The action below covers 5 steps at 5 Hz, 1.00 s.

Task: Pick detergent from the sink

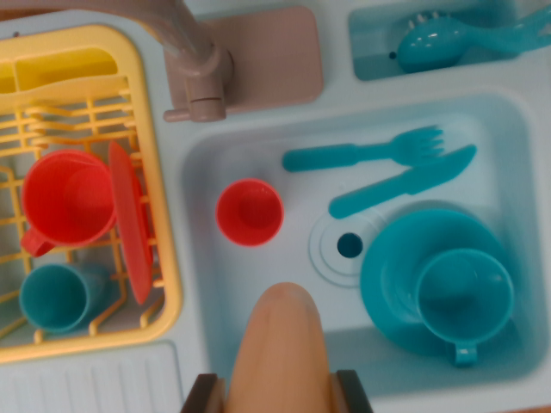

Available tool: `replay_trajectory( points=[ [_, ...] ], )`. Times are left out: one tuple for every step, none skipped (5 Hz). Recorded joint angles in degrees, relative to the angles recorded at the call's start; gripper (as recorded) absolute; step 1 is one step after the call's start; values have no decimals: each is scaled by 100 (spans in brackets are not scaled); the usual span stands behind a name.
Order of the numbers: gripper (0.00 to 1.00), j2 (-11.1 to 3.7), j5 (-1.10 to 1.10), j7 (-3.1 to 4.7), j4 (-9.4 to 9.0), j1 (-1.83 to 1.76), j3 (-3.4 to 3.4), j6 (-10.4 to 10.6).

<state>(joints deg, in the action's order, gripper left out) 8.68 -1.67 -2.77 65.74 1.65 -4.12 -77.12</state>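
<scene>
Seen from the wrist camera, the gripper (280, 397) is clenched on the detergent bottle (280, 344), its two dark fingers (203, 394) pressed against the bottle's sides at the bottom edge of the view. The bottle is a smooth, rounded, tan-orange plastic shape, blurred by closeness, with its domed end pointing into the sink (215, 163) over the basin's near edge; it has cleared the basin floor. The grasp appears made, so the step in hand is judged to be the lift, and the next move calls for a straight rise out of the basin without brushing the dishes around it.

Just beyond the bottle stands a small red cup (250, 212), with the drain (349, 245) beside it. Toward the sink's right wall a teal mug (463, 297) sits on a teal plate (396, 258). Farther in lie a teal knife (402, 181) and teal fork (366, 152). At the sink's left, a yellow dish rack (159, 172) holds a red mug, a red plate and a teal cup. The faucet (200, 73) rises at the far rim.
</scene>
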Motion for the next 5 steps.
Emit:
replay_trajectory(
  points=[
    [100,0,0,0,0,0,0,0],
    [100,60,9,-11,122,0,1,-181],
    [100,60,9,-11,122,0,1,-181],
    [100,113,17,-21,232,0,2,-345],
    [100,113,17,-21,232,0,2,-345]
  ],
)
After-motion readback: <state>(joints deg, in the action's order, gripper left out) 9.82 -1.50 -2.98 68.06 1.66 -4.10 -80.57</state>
